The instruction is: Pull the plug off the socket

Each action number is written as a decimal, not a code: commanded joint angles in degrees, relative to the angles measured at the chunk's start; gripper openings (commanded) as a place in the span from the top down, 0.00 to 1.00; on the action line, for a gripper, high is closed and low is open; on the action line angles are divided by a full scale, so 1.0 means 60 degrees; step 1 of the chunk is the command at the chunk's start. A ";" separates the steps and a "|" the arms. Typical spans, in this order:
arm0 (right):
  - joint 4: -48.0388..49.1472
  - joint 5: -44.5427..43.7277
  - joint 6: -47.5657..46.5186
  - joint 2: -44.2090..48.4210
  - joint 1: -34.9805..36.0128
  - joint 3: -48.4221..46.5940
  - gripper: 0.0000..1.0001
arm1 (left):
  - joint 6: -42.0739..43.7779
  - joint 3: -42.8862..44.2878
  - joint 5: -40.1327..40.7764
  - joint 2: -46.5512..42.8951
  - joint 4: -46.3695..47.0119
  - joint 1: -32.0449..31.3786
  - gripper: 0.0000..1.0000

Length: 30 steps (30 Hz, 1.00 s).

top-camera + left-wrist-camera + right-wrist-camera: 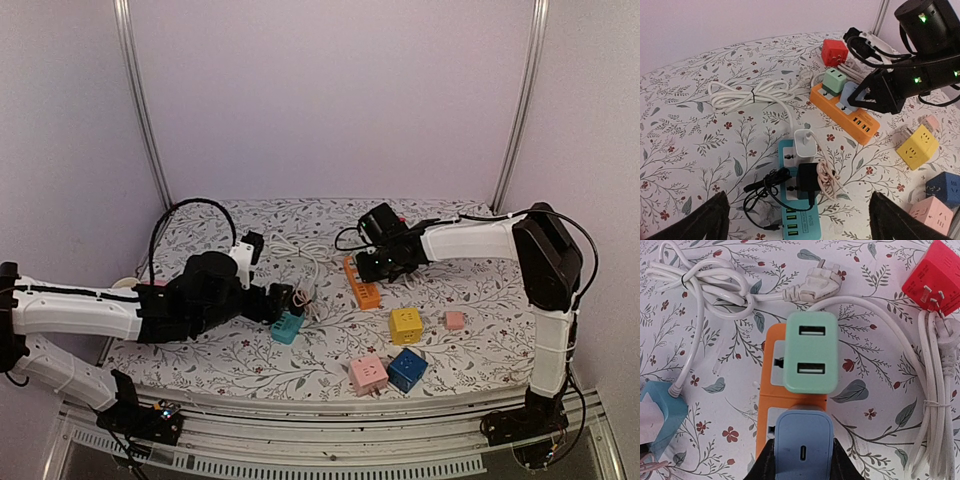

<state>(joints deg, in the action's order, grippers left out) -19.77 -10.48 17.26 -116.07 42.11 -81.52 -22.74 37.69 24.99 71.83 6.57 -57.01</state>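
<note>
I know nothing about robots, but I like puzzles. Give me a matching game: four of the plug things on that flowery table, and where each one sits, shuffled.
Things:
1. mint green adapter
2. pale blue adapter
3. white charger
4. red cube

Places:
A. plugged into the teal strip
B. unplugged, prongs bare
C. on the orange strip, between the jaws of the right gripper
D. on the orange strip, nothing holding it

Pairs: 1-D, 2-C, 3-A, 4-B.
</note>
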 commanded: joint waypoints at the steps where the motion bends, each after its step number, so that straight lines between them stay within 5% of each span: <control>1: -0.0122 -0.0277 -0.0053 -0.0254 0.0132 -0.0119 0.83 | -0.0155 -0.0291 0.0125 -0.0226 0.0009 0.0158 0.03; 5: -0.0118 -0.0253 0.0086 0.0053 0.0229 0.0343 0.92 | -0.0208 -0.0495 0.0148 -0.0364 0.0031 0.0211 0.03; 22: 0.0052 -0.0143 0.1117 0.2699 0.0871 0.3342 0.95 | -0.0158 -0.1382 0.0164 -0.0624 0.0732 0.0619 0.03; 27: 0.0061 -0.0157 0.1152 0.2739 0.0891 0.3328 0.86 | -0.0073 -0.1846 0.0372 -0.0836 0.1195 0.0727 0.03; 30: 0.0061 -0.0136 0.1127 0.2703 0.0879 0.3226 0.72 | -0.0037 -0.2101 0.0340 -0.0957 0.1416 0.0802 0.03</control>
<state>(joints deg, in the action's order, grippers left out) -18.22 -11.75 23.18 -100.90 47.09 -62.11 -23.64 27.07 26.09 67.66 11.27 -53.67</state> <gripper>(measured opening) 0.270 0.973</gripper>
